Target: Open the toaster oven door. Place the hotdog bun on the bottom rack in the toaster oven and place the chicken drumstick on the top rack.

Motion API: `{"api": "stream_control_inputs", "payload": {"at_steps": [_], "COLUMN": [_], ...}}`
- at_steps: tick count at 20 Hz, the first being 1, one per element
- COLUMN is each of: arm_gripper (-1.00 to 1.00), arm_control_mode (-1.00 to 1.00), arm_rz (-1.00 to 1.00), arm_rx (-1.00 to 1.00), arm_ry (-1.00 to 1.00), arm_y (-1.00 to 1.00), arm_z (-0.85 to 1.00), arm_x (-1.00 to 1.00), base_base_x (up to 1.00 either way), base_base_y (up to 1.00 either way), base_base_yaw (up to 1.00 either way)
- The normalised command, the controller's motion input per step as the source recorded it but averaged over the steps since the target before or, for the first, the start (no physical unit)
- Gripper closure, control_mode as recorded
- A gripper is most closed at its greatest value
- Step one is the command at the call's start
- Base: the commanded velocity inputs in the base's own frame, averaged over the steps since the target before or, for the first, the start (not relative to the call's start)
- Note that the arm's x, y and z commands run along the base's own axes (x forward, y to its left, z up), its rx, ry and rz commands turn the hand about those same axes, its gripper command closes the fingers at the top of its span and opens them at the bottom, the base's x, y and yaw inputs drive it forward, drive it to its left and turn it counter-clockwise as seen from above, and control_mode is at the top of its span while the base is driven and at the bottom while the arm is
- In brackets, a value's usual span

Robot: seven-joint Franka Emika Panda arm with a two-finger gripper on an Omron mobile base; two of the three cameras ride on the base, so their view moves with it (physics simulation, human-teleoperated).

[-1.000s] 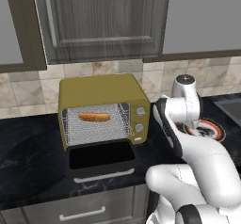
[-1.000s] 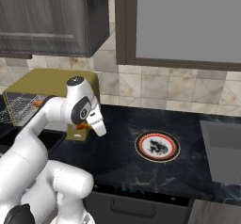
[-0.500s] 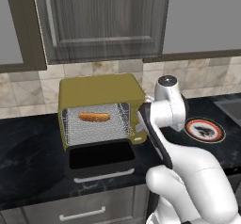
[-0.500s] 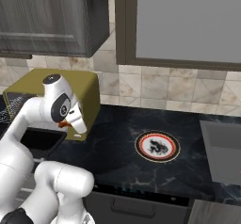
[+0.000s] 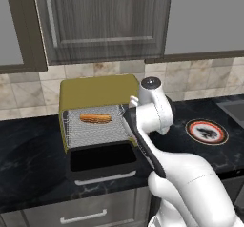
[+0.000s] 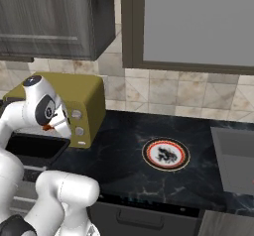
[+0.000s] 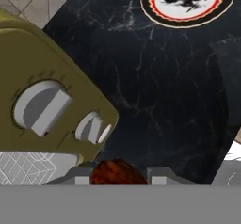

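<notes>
Carrying the drumstick, the hand sits just off the right front corner of the oven, beside the white knobs. In the hand view the reddish-brown meat shows between the two fingertips, so the hand is clamped on it. In the right base view a small reddish spot under the arm's wrist looks like the same piece.

The door lies folded down flat onto the counter, and the bun rests lengthwise, left to right, on a mesh rack inside. Which rack that is cannot be told for certain from here.

What the coming move turns on: the oven's mouth lies to the left of the hand and a little farther in, so the drumstick probably has to travel leftward past the knob panel, then in over the open door at the height of the top rack. The corner post is the likely thing to clip. The plate sits on the counter, well to the right.
</notes>
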Motion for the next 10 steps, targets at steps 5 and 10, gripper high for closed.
{"api": "stream_control_inputs", "payload": {"at_steps": [5, 10], "arm_gripper": [1.00, 1.00], "arm_control_mode": [-1.00, -1.00], "arm_rz": [0.11, 0.09], "arm_rx": [0.08, 0.04], "arm_ry": [0.04, 0.01], "arm_y": [0.55, 0.59], "arm_z": [0.05, 0.08], "arm_x": [0.00, 0.08], "base_base_x": [0.00, 0.00], "base_base_y": [0.00, 0.00], "base_base_yaw": [0.00, 0.00]}}
